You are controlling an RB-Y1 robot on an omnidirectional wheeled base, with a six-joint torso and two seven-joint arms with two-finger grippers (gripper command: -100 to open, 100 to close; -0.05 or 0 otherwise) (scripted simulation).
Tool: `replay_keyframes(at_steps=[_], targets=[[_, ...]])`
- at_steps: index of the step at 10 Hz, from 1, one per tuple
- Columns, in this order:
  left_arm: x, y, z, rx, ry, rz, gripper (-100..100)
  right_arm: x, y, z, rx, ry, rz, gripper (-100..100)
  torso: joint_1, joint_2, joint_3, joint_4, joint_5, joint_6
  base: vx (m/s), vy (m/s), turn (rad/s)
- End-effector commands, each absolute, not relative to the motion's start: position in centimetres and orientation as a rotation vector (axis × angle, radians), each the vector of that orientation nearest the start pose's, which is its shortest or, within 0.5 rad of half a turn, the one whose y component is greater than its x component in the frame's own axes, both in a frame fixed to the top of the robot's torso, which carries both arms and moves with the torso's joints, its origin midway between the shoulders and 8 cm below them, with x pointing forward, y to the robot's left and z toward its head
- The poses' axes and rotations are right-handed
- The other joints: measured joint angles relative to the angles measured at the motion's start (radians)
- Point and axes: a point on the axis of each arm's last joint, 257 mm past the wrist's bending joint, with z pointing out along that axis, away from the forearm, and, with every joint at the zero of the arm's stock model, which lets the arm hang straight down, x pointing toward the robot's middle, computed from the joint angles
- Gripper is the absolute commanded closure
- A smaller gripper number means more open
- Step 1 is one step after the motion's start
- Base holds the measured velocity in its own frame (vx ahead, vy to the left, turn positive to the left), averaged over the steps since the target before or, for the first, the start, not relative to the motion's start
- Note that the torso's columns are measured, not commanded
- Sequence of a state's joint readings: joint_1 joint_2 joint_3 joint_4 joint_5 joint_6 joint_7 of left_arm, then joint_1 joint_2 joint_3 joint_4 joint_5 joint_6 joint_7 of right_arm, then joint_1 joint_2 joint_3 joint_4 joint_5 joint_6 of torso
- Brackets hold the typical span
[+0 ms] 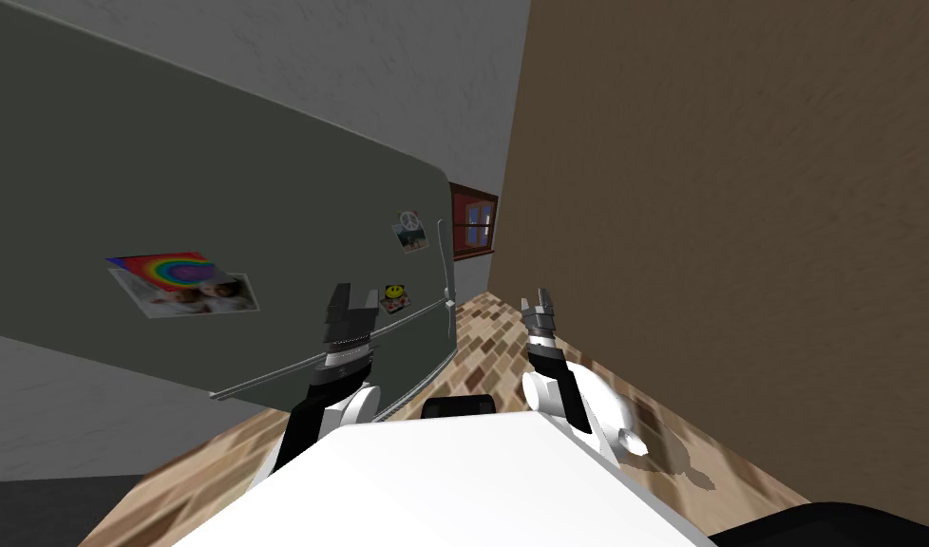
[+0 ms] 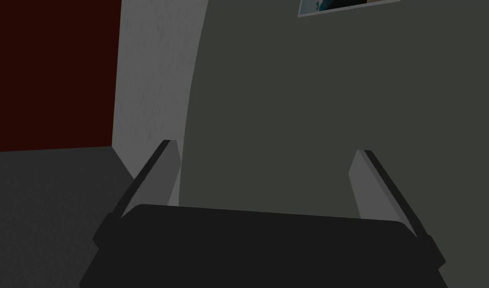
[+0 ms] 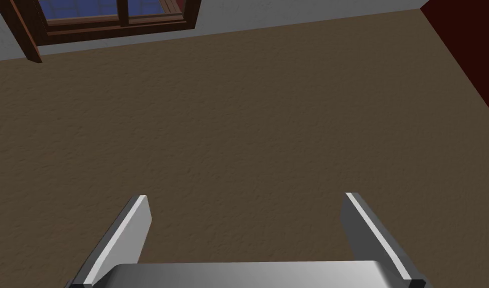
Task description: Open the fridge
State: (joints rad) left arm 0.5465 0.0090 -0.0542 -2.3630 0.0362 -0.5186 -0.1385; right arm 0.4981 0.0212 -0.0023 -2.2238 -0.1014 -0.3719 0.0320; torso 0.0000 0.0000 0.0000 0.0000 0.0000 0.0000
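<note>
1. Fridge [image 1: 168,171]: a dark grey body with a rounded corner, standing on the left of the scene against a white wall [image 1: 358,57]. Its door is closed.
2. Handle [image 1: 292,368]: a thin light bar running along the fridge door near its edge. In the head view it stands to the right of the left arm.
3. Door decorations: a rainbow picture [image 1: 173,271], a peace-sign card [image 1: 410,231] and a smiley magnet [image 1: 393,292].
4. Left gripper [image 1: 354,296]: raised close before the fridge door, just beside the smiley magnet. The left wrist view adds that its fingers [image 2: 163,165] stand wide apart and hold nothing, with the door's grey face between them and the white wall past its curved edge.
5. Right gripper [image 1: 537,302]: raised on the right, over the brown patterned floor [image 1: 491,332] and well apart from the fridge. The right wrist view shows its fingers [image 3: 138,220] spread and empty.
6. Brown wall [image 1: 738,237]: on the right.
7. Window [image 1: 474,223]: at the far end, red-framed.
</note>
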Motion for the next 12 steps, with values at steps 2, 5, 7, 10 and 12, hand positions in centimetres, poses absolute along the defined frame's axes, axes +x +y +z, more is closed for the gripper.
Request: replay_keyframes(at_steps=[2,5,7,10,12], targets=[[32.24,26.68,4.93,-0.585,0.588,-1.248,0,37.13,-29.79,-2.7,0.872,0.666,1.293,0,0.0,0.104,-0.209,0.105,0.0,0.0,0.0,0.0,0.0],[32.24,26.67,4.94,-0.585,0.588,-1.248,0,37.12,-29.79,-2.69,0.872,0.665,1.293,0,0.0,0.322,-0.644,0.322,0.0,0.0,0.0,0.0,0.0],[32.24,26.67,4.94,-0.585,0.588,-1.248,0,37.12,-29.79,-2.68,0.872,0.665,1.293,0,0.0,0.47,-0.939,0.47,0.0,0.0,0.0,0.0,0.0],[32.46,26.3,4.64,-0.569,0.618,-1.257,-100,37.12,-29.79,-2.68,0.871,0.665,1.293,0,0.0,0.691,-1.382,0.691,0.0,0.0,0.007,-0.006,0.004],[32.87,25.95,4.04,-0.559,0.657,-1.272,-100,37.13,-29.79,-2.72,0.872,0.666,1.293,0,-0.001,0.733,-1.471,0.734,0.0,0.0,0.032,-0.041,0.021]])
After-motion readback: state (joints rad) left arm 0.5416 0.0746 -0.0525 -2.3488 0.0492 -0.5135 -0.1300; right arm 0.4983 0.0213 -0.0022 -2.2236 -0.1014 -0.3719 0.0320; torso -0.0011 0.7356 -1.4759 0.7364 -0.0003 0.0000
